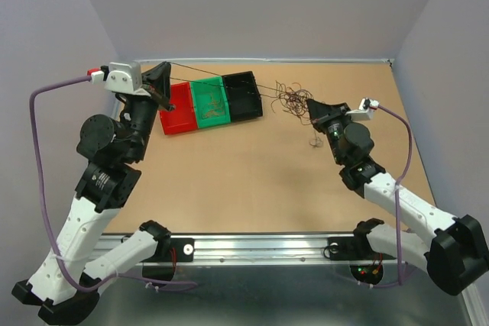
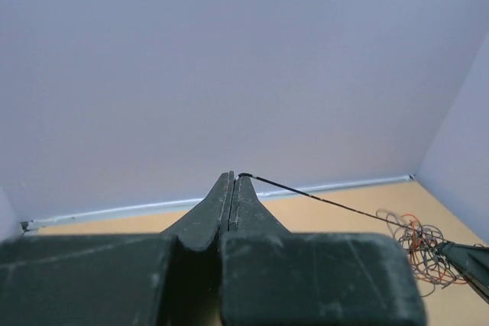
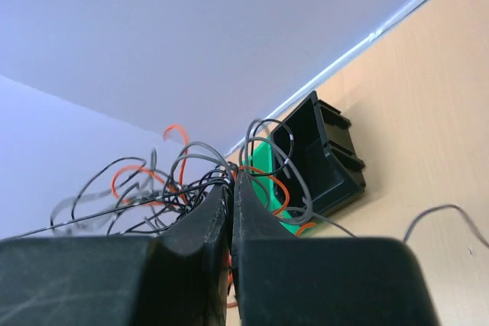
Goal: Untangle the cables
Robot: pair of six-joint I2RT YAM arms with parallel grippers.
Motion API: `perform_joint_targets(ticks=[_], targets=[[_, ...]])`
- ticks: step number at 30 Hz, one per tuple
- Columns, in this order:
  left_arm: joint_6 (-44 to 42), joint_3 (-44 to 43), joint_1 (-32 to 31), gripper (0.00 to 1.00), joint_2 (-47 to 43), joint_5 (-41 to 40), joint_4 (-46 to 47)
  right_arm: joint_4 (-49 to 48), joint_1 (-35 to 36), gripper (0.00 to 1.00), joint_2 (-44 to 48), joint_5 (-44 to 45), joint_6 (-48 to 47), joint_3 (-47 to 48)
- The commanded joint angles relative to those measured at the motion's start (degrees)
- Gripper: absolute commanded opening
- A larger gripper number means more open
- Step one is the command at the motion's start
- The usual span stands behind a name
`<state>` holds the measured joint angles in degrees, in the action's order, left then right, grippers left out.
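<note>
- Both claws are pressed together, Dana: the left claw [image 2: 231, 182] pinches the end of one dark strand [image 2: 321, 198] right at its tips, and the right claw [image 3: 231, 192] is clamped into the cables [image 3: 191, 177], with loops bulging around its fingers.
- Which strands does the right one have?
- Can't tell. Dark, grey and orange-red all cross at the tips.
- And outward from there?
- The dark strand runs taut and straight from the left claw, over the red bin [image 1: 177, 111], green bin [image 1: 210, 102] and black bin [image 1: 243, 94], into the bunch at the right claw. One small loop [image 1: 313, 140] hangs from the bunch, beside the right claw.
- Risks?
- The line is tight. If the right claw is clamping that same strand, more pull cinches the knot or snaps the wire. It's hair-thin, so it could also slide out of the left tips.
- And if the right grip is weak?
- The whole bunch drags toward the bins and nothing separates. The strand could also catch the black bin's rim if the left claw drops.
- Progress?
- Early, I'd say. One strand is partly out, the rest is one tangle.
</note>
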<state>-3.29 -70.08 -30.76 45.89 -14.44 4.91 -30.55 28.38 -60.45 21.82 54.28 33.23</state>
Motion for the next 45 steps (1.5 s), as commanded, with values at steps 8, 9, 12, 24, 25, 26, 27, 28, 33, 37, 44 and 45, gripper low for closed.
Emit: perform_joint_targets(ticks=[8,9,12,24,25,26,27,28,33,37,44,45], targets=[[-8.13,-3.75,3.25,0.00,-1.60,26.60,10.94,11.13,-2.56,0.00,6.74,-10.89,-25.60,2.44],[-8.40,-1.92,3.17,0.00,0.58,35.79,10.48,11.73,-0.80,0.01,6.66,-11.53,-26.93,4.80],[-8.13,0.65,0.03,0.00,5.95,42.30,10.21,15.33,12.71,0.00,3.59,-4.19,-34.92,10.87],[-27.64,-2.78,-20.03,0.00,17.22,15.70,1.77,17.63,30.51,0.01,-12.68,9.18,-45.05,26.80],[-27.21,-2.43,-20.21,0.00,16.26,8.97,3.60,17.63,30.07,0.00,-11.64,15.12,-43.40,25.84],[-24.86,0.97,-16.91,0.00,12.42,-7.55,16.32,22.32,22.58,0.01,-10.49,14.05,-38.25,23.91],[-21.62,1.79,-11.57,0.00,9.95,-10.32,21.93,25.68,12.33,0.01,-9.09,5.07,-30.72,21.55],[-16.10,-0.90,7.54,0.00,6.09,-2.52,21.99,22.40,-14.92,0.01,-4.64,-19.55,-14.19,17.00],[5.11,-10.05,42.05,0.00,2.98,14.17,15.32,9.80,-56.85,0.01,4.97,-44.24,5.30,-8.27],[8.64,-13.68,43.51,0.00,4.21,16.09,10.91,12.26,-56.86,0.01,10.08,-40.63,4.09,-7.40],[11.90,-11.39,41.59,0.00,5.43,37.36,14.61,14.55,-54.93,0.01,14.91,-43.88,-2.85,-3.53],[11.03,-12.17,40.62,0.00,6.31,38.42,14.17,14.90,-54.49,0.01,15.53,-44.41,-3.74,-2.31]])
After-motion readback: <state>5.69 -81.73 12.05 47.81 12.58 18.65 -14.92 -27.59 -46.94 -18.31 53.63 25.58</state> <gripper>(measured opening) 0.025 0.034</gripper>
